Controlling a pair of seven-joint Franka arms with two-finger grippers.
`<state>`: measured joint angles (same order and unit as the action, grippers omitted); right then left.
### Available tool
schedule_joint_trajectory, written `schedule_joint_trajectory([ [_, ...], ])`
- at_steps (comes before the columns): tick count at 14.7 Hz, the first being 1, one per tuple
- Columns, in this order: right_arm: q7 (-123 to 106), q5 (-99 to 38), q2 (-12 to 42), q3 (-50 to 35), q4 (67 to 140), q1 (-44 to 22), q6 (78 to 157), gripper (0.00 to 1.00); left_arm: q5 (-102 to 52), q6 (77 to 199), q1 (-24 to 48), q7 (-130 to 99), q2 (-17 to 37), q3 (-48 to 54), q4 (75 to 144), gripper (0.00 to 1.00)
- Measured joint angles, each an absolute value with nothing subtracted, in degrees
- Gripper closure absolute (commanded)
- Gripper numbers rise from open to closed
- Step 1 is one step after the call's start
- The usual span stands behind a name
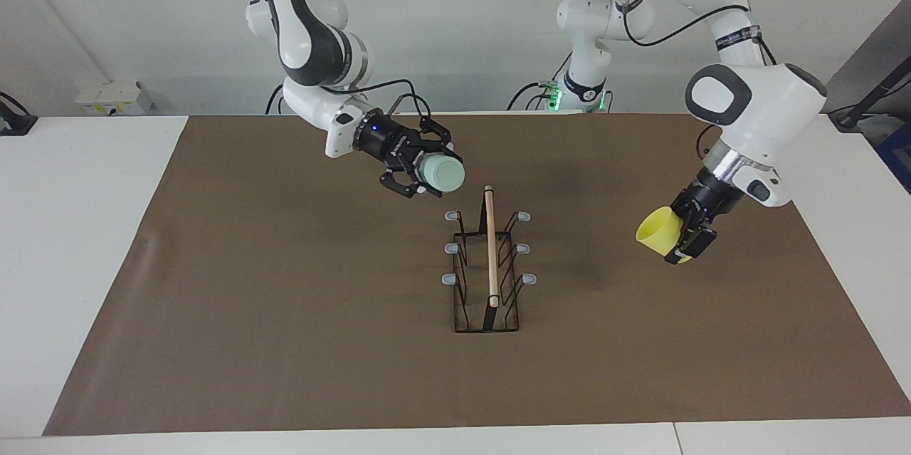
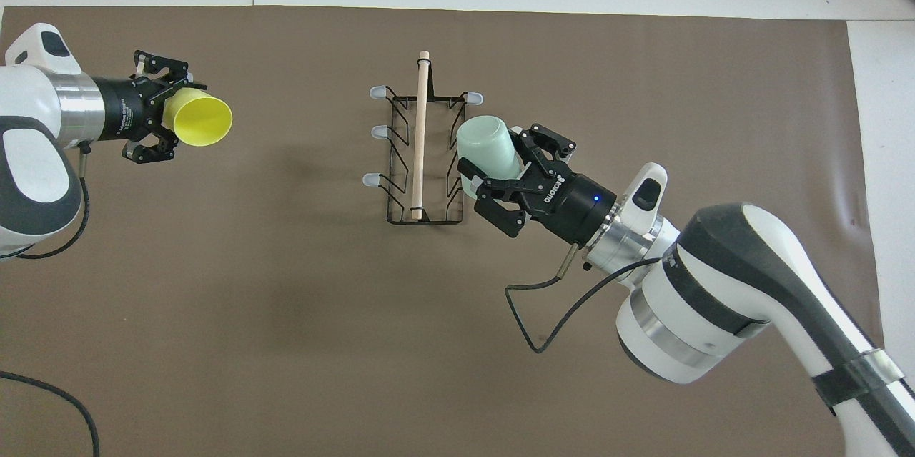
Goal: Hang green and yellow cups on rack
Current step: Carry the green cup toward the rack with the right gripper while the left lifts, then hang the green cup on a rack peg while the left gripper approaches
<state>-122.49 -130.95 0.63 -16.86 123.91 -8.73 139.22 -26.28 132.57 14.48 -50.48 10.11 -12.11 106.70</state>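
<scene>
The rack (image 1: 490, 263) stands mid-mat, a black wire stand with a wooden rod and grey-tipped prongs; it also shows in the overhead view (image 2: 422, 149). No cup hangs on it. My right gripper (image 1: 427, 169) (image 2: 500, 156) is shut on the mint green cup (image 1: 441, 175) (image 2: 486, 146). It holds the cup on its side in the air, close beside the rack's prongs on the right arm's side. My left gripper (image 1: 683, 238) (image 2: 168, 121) is shut on the yellow cup (image 1: 658, 229) (image 2: 202, 121). It holds the cup over the mat toward the left arm's end, mouth facing the rack, well apart from it.
A brown mat (image 1: 285, 341) covers most of the white table (image 1: 85, 241). A black cable (image 2: 543, 307) loops from the right arm's wrist over the mat.
</scene>
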Motion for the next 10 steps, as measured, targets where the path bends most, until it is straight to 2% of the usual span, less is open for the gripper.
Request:
schedule_joint_trajectory([
  [3, -131.2, -133.7, 2.5, -16.8, 124.7, -8.6, 135.8, 1.00, -17.7, 133.0, 16.9, -50.9, 9.4, -12.1, 106.3, 1.00],
  [10, -143.8, -136.5, 5.6, -16.8, 124.7, -9.3, 135.2, 1.00, -1.1, 133.0, 22.8, -51.9, 6.5, -12.0, 106.1, 1.00],
])
